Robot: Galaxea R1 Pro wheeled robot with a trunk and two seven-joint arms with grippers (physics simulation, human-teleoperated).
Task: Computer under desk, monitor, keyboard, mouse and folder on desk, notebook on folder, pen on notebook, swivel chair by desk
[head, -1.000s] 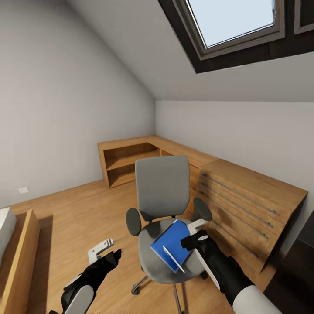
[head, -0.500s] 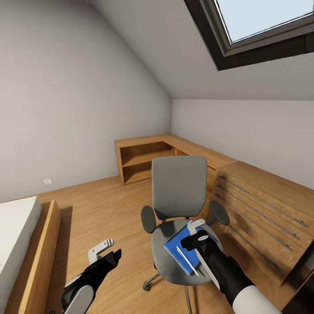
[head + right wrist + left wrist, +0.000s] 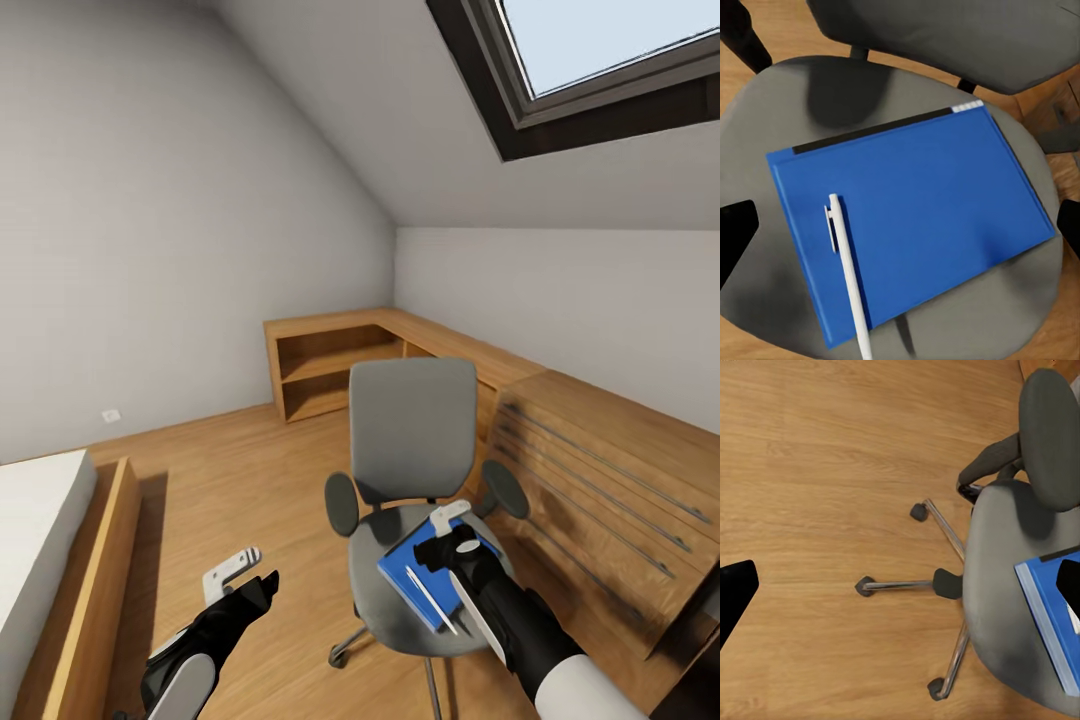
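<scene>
Right wrist: flat folder (image 3: 922,217) (glossy blue)

I am in an attic bedroom of a home. The white ceiling slopes down under a skylight (image 3: 600,60) showing pale sky. A bed (image 3: 40,540) with a white mattress and wooden frame stands at my left on the wooden plank floor (image 3: 220,480). Low wooden shelving (image 3: 330,365) runs along the far corner, and a light wooden drawer chest (image 3: 600,470) sits against the right wall. A grey swivel chair (image 3: 412,440) on casters stands in front of me, giving the room a study corner.
</scene>
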